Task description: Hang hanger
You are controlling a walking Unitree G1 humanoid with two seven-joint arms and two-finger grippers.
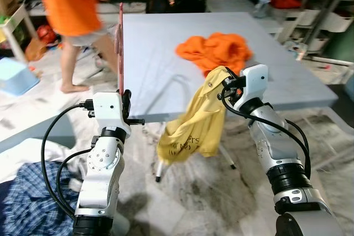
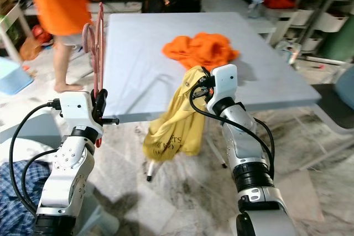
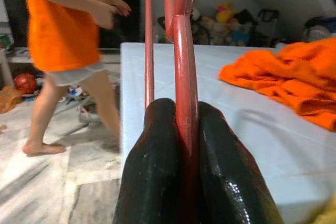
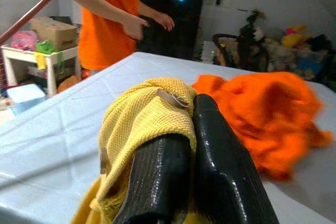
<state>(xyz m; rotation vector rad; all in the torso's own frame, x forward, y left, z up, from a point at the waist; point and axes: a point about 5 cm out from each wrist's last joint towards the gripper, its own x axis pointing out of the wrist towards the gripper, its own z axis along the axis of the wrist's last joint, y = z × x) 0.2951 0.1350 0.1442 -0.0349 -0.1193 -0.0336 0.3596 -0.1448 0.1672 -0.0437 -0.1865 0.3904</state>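
Robot's left gripper (image 3: pixel 181 145) clamps a red hanger (image 2: pixel 98 45) upright while its right gripper (image 4: pixel 191 145) pinches a yellow shirt (image 1: pixel 193 122); the collar should be spread before threading the hanger.

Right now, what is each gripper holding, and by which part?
Left gripper: red hanger, clamped on one lower bar. Right gripper: yellow shirt, pinched at its top edge near the label.

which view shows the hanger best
The right eye view: the red hanger stands upright above the left gripper. The left eye view has it edge-on, the left wrist view its clamped rod, the right wrist view a corner.
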